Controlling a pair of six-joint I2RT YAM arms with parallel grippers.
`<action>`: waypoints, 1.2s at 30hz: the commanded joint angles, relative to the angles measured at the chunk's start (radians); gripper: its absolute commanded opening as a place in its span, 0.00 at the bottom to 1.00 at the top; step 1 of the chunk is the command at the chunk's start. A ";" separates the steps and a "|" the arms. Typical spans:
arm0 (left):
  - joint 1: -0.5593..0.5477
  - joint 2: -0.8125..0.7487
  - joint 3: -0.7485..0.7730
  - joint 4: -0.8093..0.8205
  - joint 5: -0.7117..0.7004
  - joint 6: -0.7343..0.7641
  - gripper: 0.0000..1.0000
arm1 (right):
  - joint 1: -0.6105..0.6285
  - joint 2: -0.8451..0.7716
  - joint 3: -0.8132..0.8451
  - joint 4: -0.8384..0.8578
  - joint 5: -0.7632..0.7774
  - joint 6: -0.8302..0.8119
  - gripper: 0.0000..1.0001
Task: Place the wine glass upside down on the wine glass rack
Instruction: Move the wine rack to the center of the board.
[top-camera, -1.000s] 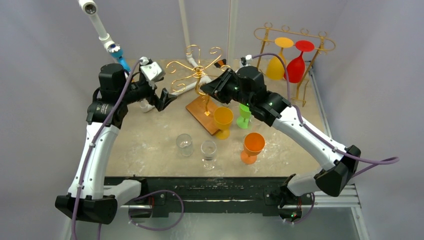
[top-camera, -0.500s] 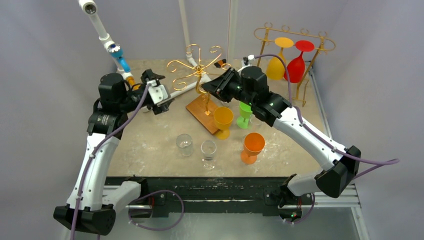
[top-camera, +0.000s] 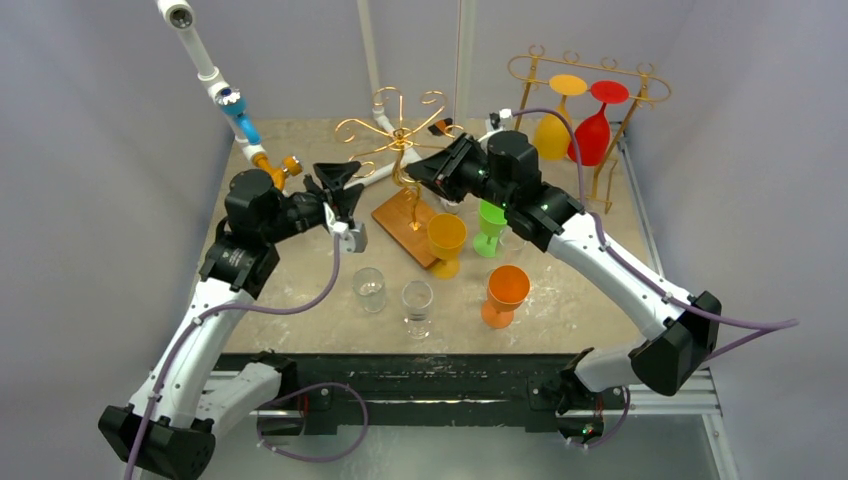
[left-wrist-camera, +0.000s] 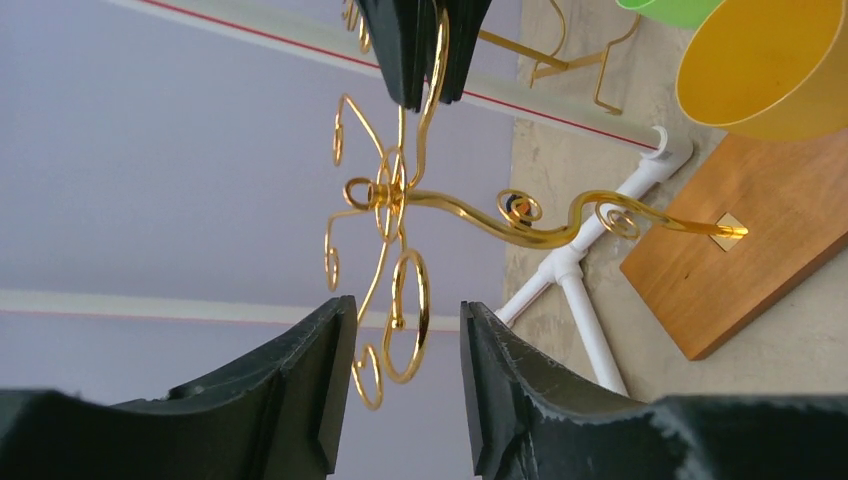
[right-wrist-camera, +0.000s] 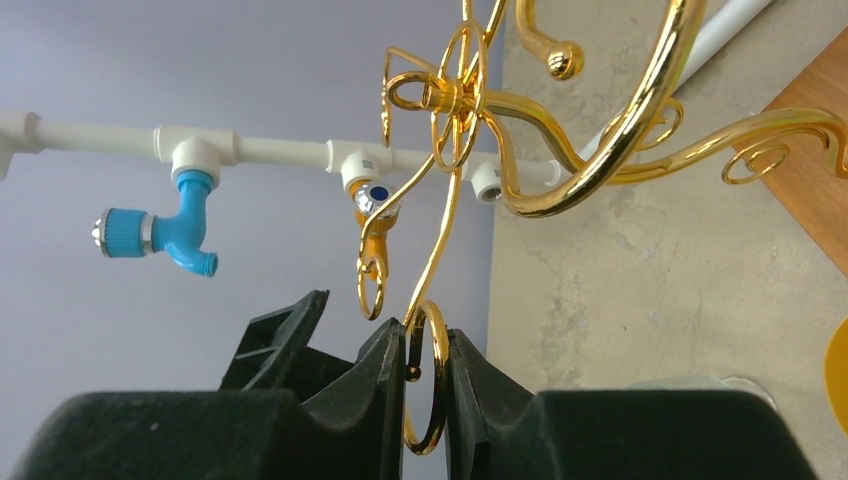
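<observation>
Wine glasses (top-camera: 417, 300), clear and ungrasped, are standing upright at the bench's (top-camera: 290, 290) near side. The left claw (left-wrist-camera: 400, 325), jaws apart, is framing a curl of the gold scroll rack (top-camera: 398, 135), and the right claw (right-wrist-camera: 425, 345) is pinching another. A hard pull could risk toppling it onto the yellow goblet (top-camera: 446, 238) crowding its wooden base (top-camera: 398, 215).

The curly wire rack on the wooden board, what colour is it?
The rack is shiny gold, clearest in the right wrist view.
</observation>
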 joint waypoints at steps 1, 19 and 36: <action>-0.064 0.010 -0.017 0.113 -0.011 0.146 0.38 | -0.009 -0.004 -0.023 0.009 -0.022 -0.018 0.02; -0.139 -0.042 -0.023 0.133 -0.041 0.260 0.00 | -0.043 -0.042 -0.083 0.000 -0.048 -0.045 0.03; -0.191 -0.061 0.052 0.179 -0.058 0.186 0.00 | -0.050 -0.083 -0.184 0.009 -0.079 -0.036 0.03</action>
